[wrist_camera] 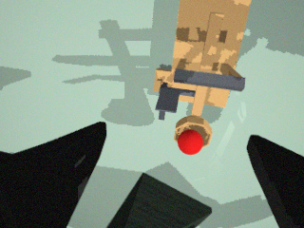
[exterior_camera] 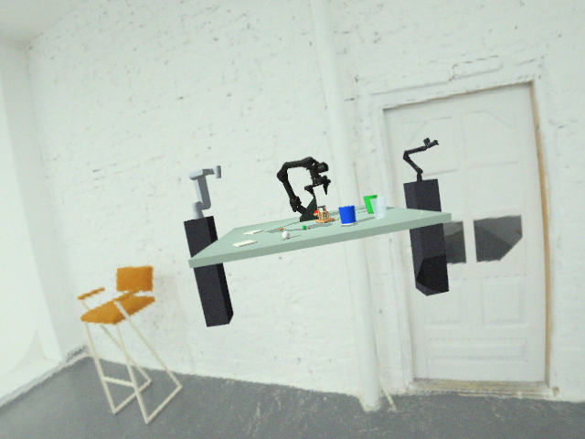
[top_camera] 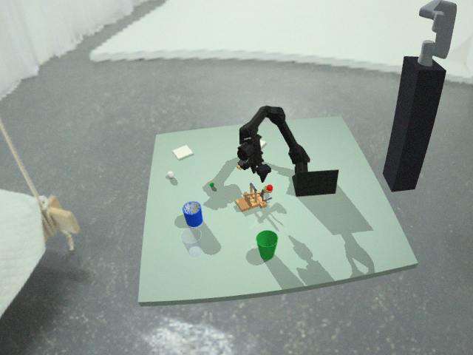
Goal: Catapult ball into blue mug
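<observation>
Evidently, the red ball [top_camera: 269,187] [exterior_camera: 315,213] [wrist_camera: 190,142] is seated at the spoon-like cup [wrist_camera: 180,128] of the wooden catapult [top_camera: 244,204] [exterior_camera: 324,219] [wrist_camera: 195,16], near the middle of the counter [top_camera: 213,282] [exterior_camera: 330,237] [wrist_camera: 43,30]. The pincer [top_camera: 253,172] [exterior_camera: 317,190] [wrist_camera: 177,135] is released, its tips spread wide above the table; nothing is grasped. Edges as seen from the top view: the blue mug [top_camera: 193,217] [exterior_camera: 346,215] is stood upright toward the left edge, with a clear cup [top_camera: 191,240] [exterior_camera: 379,208] beside it, on the side of the near-left corner. A green cup [top_camera: 266,245] [exterior_camera: 369,204] is placed nearer the near edge. A white ball [top_camera: 171,174] [exterior_camera: 285,234] is noted by the left edge, and a pale tile [top_camera: 182,151] [exterior_camera: 245,243] near the far-left corner. A small green ball [top_camera: 211,184] [exterior_camera: 303,227] is found between the white ball and the catapult.
</observation>
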Robot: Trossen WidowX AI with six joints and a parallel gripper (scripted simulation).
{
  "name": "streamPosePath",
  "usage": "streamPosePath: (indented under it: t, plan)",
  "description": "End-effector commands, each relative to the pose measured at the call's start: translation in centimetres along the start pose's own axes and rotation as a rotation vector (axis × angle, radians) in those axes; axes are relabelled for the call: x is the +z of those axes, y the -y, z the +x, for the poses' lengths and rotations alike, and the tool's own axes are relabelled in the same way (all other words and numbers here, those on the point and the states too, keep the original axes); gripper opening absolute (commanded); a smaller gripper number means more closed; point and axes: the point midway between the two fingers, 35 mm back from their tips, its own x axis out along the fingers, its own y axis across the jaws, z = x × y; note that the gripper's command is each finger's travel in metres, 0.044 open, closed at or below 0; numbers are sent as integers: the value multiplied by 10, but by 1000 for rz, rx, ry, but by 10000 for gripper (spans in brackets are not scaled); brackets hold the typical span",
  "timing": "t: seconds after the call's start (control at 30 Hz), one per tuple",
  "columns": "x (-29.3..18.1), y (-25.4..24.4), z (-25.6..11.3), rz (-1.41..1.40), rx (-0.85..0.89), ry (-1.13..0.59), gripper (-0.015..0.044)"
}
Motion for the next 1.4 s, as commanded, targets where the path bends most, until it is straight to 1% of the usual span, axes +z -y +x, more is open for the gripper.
streamPosePath:
  t: [0.0, 0.33, 0.53, 0.7, 1.37]
  plan:
    - [45, -4, -11, -18, 13, 141, 440]
    - [149, -1, -45, -29, -27, 459, 440]
    - [206, 8, -73, 0, -93, 644, 440]
    - [245, 22, -97, 43, -165, 773, 440]
    - [249, 24, -100, 50, -175, 788, 440]
